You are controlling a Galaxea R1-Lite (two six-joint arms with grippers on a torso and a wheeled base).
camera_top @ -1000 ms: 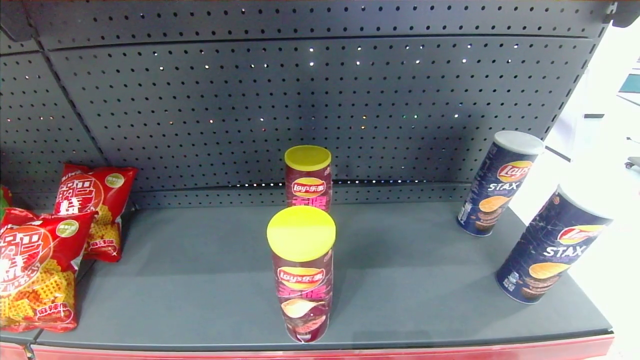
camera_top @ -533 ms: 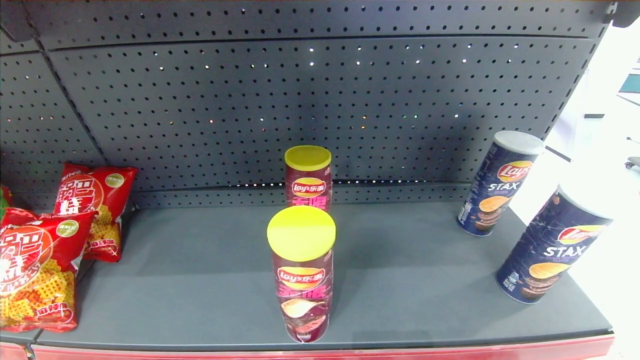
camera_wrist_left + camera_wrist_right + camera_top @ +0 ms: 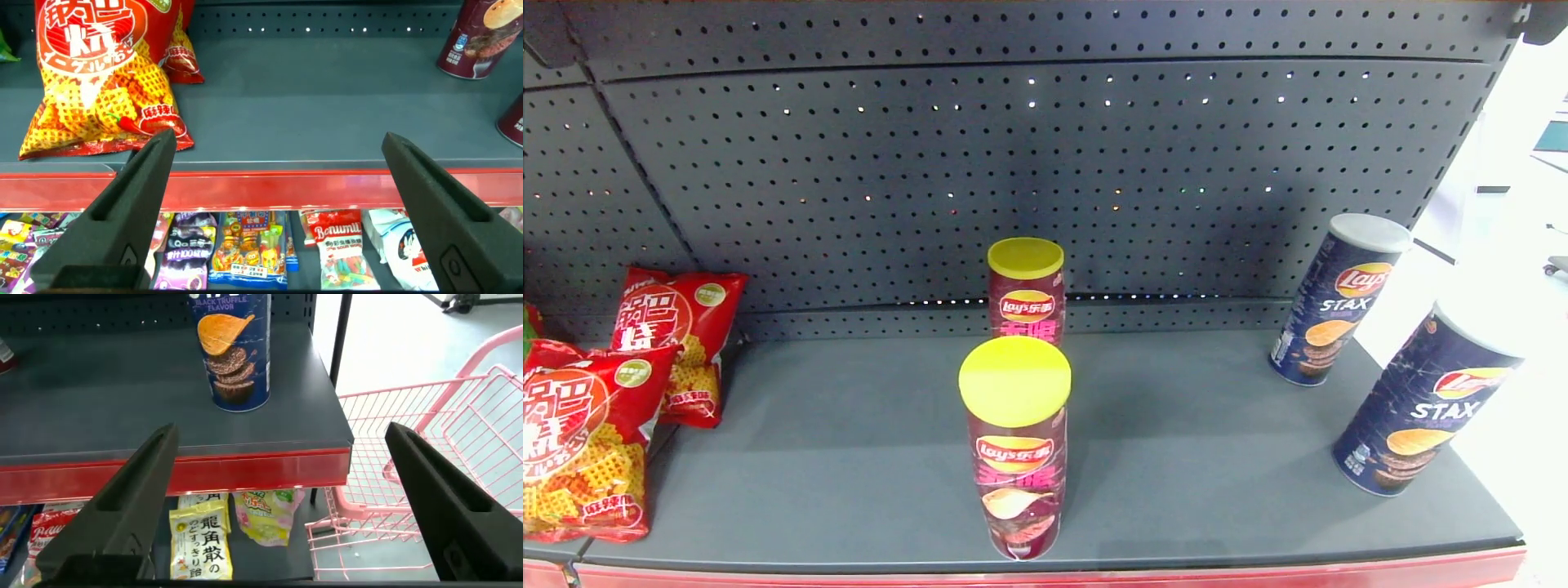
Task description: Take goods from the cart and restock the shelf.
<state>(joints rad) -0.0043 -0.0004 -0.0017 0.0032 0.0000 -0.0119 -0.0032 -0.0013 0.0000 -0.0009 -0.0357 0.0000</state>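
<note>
On the dark grey shelf [image 3: 849, 457] two maroon chip cans with yellow lids stand in the middle, one at the front [image 3: 1015, 445] and one at the back [image 3: 1026, 290]. Two dark blue chip cans stand at the right, one farther back [image 3: 1338, 298] and one near the right edge [image 3: 1425, 400]. Red snack bags [image 3: 584, 441] lie at the left. My left gripper [image 3: 278, 204] hangs open in front of the shelf's red front edge [image 3: 261, 186], with nothing between its fingers. My right gripper [image 3: 278, 498] is open too, below a blue can [image 3: 233, 347], beside the pink cart [image 3: 441, 449].
A lower shelf holds candy packets [image 3: 253, 249] and snack packs [image 3: 200, 539]. A perforated back panel [image 3: 1029, 163] closes the shelf behind. Bare shelf surface lies between the maroon cans and the blue cans, and between the bags and the maroon cans.
</note>
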